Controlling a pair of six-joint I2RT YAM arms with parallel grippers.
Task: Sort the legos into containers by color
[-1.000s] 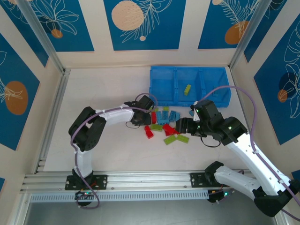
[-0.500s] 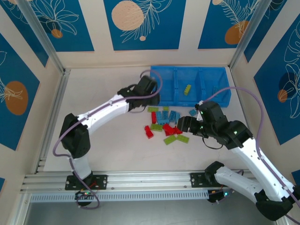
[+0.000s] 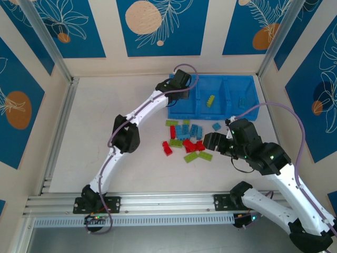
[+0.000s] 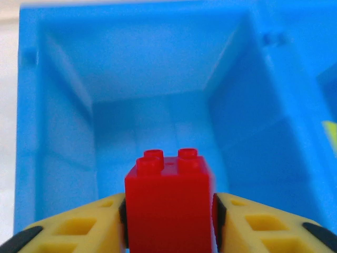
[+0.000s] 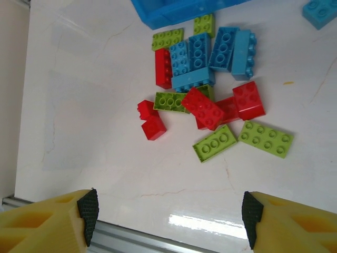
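Right wrist view: the right gripper (image 5: 168, 216) stands wide, with nothing between its yellow fingers at the bottom corners of the frame. Beyond it on the white counter (image 5: 79, 132), at upper centre, lie the loose legos (image 5: 202, 84). Two lime green bricks (image 5: 214, 143) are nearest, their long axes close to level. Then come red ones, then four light blue bricks (image 5: 210, 50) side by side, long axes running up the frame. A corner of the blue tray (image 5: 174, 10) crosses the top edge.

Left wrist view: the left gripper (image 4: 168, 226) clamps a red brick (image 4: 167, 184) at bottom centre. Its studs point toward the top of the frame, over the tray's left compartment (image 4: 147, 126).

Top external view: a lime brick (image 3: 210, 100) lies slantwise in the middle compartment, a blue brick (image 3: 243, 100) in the right.
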